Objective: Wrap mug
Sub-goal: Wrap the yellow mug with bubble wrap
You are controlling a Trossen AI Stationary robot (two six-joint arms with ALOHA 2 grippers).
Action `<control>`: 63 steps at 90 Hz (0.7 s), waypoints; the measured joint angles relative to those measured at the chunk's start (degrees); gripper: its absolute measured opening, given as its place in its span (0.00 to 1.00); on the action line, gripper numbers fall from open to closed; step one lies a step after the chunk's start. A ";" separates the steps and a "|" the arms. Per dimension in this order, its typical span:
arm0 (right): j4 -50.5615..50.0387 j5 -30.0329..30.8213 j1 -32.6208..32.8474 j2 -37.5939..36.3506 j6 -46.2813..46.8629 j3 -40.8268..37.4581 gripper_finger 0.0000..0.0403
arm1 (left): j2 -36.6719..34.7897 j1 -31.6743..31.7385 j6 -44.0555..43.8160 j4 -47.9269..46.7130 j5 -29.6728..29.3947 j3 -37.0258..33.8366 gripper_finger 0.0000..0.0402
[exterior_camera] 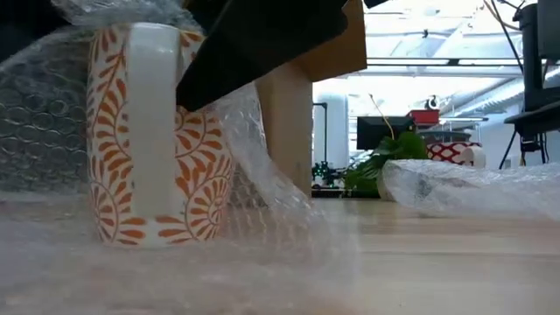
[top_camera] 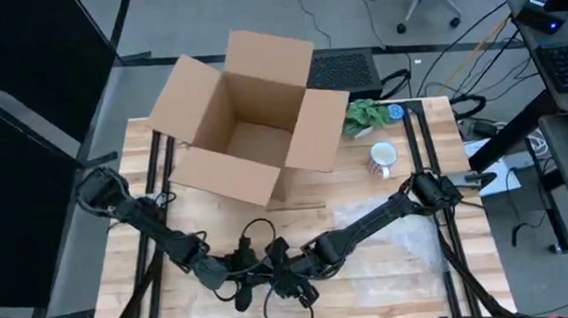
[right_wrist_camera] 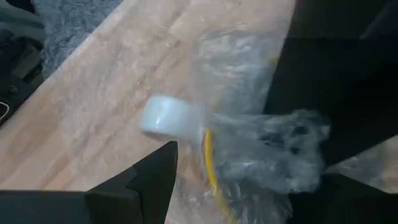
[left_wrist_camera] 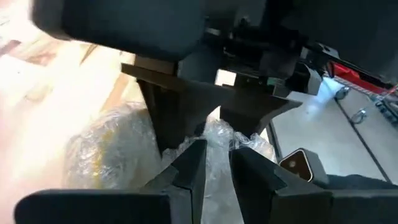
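Left tool: near-centre of the desk, fingers nearly pressed together, pinching bubble wrap.
Right tool: meets the left tool at the near edge; fingers spread around the wrapped bundle, touching bubble wrap.
Mug: orange leaf pattern, upright on the desk, partly covered by wrap.
Second mug: far right, beside cardboard box.

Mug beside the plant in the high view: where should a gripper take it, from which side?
Likely the rim, from straight above: the mug appears upright, mouth open upward, so one finger fits inside. Take the wall away from the plant. The left gripper pinches bubble wrap; the right gripper works beside it.
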 joint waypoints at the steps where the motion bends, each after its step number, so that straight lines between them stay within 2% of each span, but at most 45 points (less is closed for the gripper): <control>1: 0.01 0.04 0.00 0.00 0.04 0.00 0.53 | 0.00 0.01 0.00 -0.04 0.01 0.00 0.16; 15: -4.30 2.97 0.11 -0.59 0.07 2.30 0.53 | 0.13 0.13 -0.06 0.22 0.02 -0.04 0.16; 30: -15.70 4.30 0.34 -1.06 0.75 9.98 0.53 | 0.15 0.13 -0.22 0.18 0.07 -0.12 0.16; 46: -25.61 4.50 1.31 -1.36 5.37 15.99 0.53 | 0.17 0.17 -0.22 0.35 0.35 -0.22 0.16; 63: -24.24 4.03 3.77 -1.20 8.53 17.27 0.53 | 0.17 0.17 -0.24 0.55 0.43 -0.22 0.16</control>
